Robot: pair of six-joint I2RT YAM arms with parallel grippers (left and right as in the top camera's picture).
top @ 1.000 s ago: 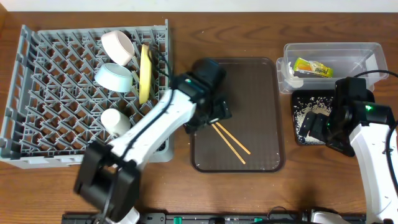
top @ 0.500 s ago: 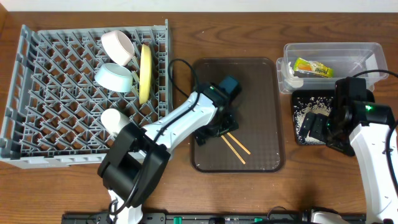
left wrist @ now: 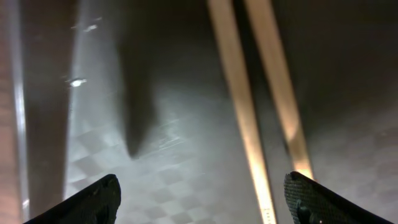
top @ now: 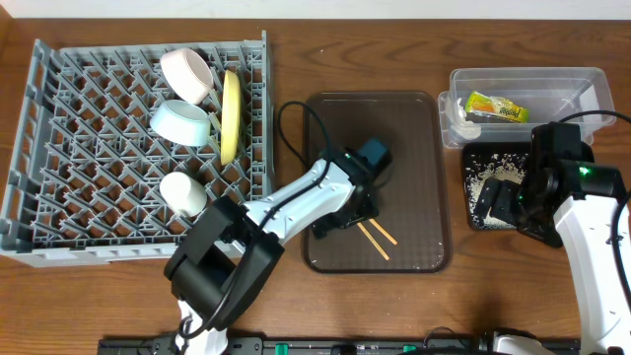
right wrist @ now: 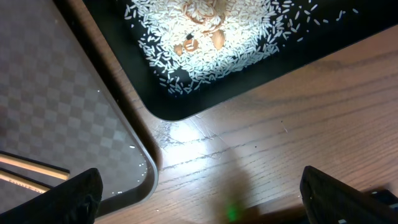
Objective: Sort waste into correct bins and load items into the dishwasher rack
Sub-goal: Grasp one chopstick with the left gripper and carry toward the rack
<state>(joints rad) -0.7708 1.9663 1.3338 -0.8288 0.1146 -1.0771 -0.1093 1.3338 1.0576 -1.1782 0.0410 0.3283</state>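
Straddling chopsticks [left wrist: 239, 106] on brown tray [left wrist: 168, 168]: left gripper [left wrist: 202, 202], jaws spread wide

Overhead straight down on whole table [top: 493, 296], left wrist close above chopsticks [left wrist: 244, 112], right wrist shares them

Grey lattice rack [top: 89, 168], yellow plate [top: 230, 113], tan chopsticks [top: 383, 235] on checkered brown tray [top: 414, 148], white rice [right wrist: 205, 37] in black tray [right wrist: 186, 109].

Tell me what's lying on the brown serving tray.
Two wooden chopsticks lie side by side on the brown serving tray. The open left gripper hangs over them and covers their upper ends.
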